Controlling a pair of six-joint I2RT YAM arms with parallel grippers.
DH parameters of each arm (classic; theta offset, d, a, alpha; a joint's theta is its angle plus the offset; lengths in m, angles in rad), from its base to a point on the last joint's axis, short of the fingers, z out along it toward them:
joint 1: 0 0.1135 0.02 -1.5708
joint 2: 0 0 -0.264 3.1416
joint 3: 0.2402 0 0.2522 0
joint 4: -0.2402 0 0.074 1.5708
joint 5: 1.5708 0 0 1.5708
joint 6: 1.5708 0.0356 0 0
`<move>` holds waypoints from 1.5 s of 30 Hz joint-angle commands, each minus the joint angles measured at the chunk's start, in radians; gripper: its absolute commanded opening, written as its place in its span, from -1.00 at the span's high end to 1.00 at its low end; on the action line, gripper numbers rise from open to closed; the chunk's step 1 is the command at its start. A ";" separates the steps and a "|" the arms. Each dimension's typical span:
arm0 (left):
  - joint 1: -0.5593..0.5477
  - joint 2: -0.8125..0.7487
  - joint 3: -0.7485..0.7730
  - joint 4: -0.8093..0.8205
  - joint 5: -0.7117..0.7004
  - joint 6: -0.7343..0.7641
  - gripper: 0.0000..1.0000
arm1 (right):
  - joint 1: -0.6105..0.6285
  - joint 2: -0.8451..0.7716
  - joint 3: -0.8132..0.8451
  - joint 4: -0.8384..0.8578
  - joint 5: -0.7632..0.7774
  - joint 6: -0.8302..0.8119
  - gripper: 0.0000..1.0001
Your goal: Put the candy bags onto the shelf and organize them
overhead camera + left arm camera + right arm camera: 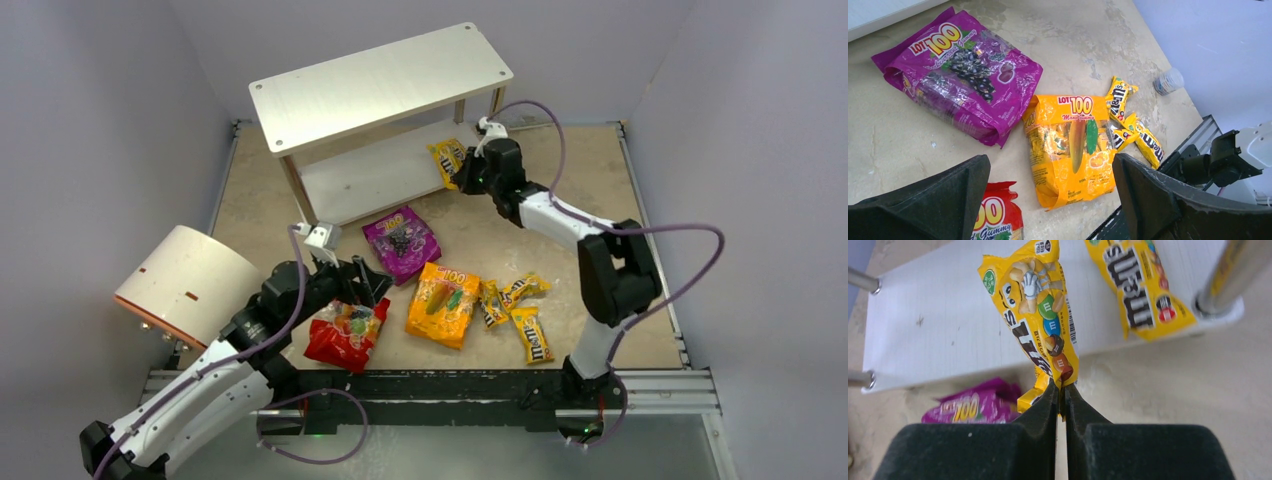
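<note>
The white two-tier shelf (380, 85) stands at the back. My right gripper (465, 170) is shut on the lower end of a yellow M&M's packet (1035, 315) and holds it over the front edge of the lower board (938, 325). A second M&M's packet (1140, 285) lies on that board. My left gripper (355, 285) is open and empty above the red bag (347, 335), which also shows in the left wrist view (995, 215). The purple bag (402, 243) and orange bag (443, 303) lie flat on the table. Three M&M's packets (525, 310) lie to the right of the orange bag.
A cream cylinder with an orange rim (185, 285) lies at the left, close to my left arm. A shelf leg (1228, 275) stands just right of the packet on the board. Grey walls close in the table. A metal rail (450, 385) runs along the front edge.
</note>
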 commanded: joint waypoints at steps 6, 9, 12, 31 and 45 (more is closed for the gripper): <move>0.000 -0.023 0.037 -0.030 -0.034 -0.007 -1.00 | 0.027 0.273 0.340 -0.044 0.100 -0.045 0.82; -0.001 -0.016 0.040 -0.028 -0.034 -0.003 -1.00 | 0.034 0.308 0.366 -0.046 0.129 -0.046 0.80; -0.001 -0.011 0.039 -0.028 -0.033 -0.003 -1.00 | 0.034 0.336 0.387 -0.054 0.140 -0.048 0.71; 0.000 -0.015 0.030 -0.022 -0.030 -0.005 -1.00 | 0.040 0.251 0.355 -0.041 0.102 -0.041 -0.12; 0.000 -0.015 0.027 -0.020 -0.023 -0.009 -1.00 | 0.042 0.285 0.334 0.156 0.041 -0.116 0.48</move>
